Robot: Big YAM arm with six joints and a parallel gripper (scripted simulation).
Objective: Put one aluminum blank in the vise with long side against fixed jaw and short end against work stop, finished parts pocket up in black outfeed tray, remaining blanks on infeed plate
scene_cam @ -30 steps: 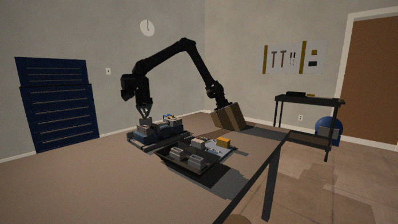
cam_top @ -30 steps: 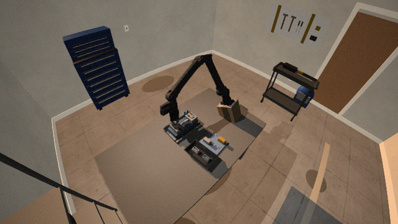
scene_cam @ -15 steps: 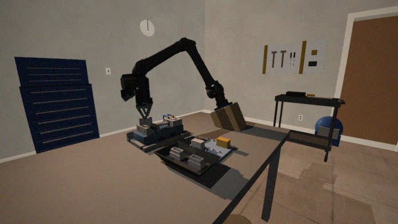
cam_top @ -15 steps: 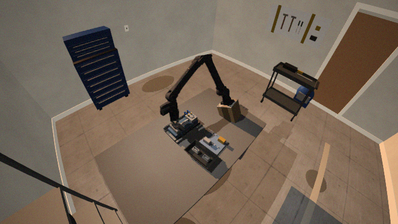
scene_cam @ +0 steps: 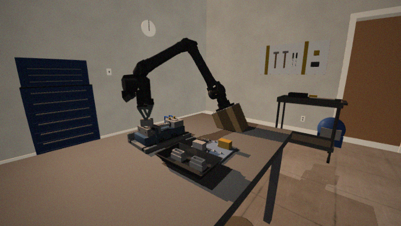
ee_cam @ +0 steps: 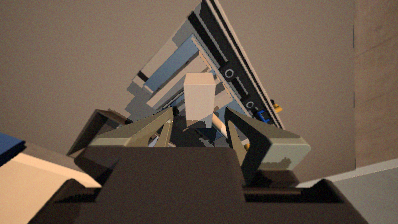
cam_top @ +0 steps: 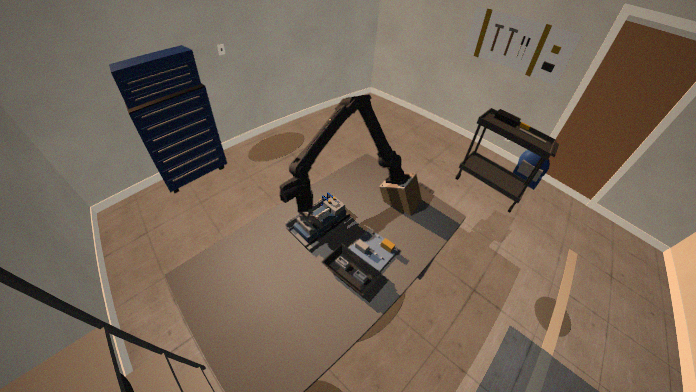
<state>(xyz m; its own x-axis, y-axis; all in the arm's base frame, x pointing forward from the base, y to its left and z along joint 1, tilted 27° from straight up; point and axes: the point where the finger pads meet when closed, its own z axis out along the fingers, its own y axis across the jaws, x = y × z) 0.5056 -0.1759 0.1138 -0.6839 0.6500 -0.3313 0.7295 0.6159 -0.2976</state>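
My gripper (scene_cam: 146, 116) is open and points straight down over the left end of the vise (scene_cam: 159, 131). A plain gray blank (scene_cam: 146, 123) sits there on top of the vise's end block, right under the fingertips. In the wrist view the blank (ee_cam: 200, 98) shows between and just beyond the two spread fingers, which do not grip it. The black outfeed tray (scene_cam: 190, 159) holds two pocketed finished parts (scene_cam: 178, 154) (scene_cam: 197, 163). The infeed plate (scene_cam: 218, 148) carries a gray blank (scene_cam: 199, 144) and a yellow brass blank (scene_cam: 224, 143).
The arm's base sits on a tilted brown box (scene_cam: 230, 118) behind the plate. The vise's far jaw has blue hose fittings (scene_cam: 170, 117). The table edge runs to the right of the tray. A black cart (scene_cam: 311, 115) stands off the table.
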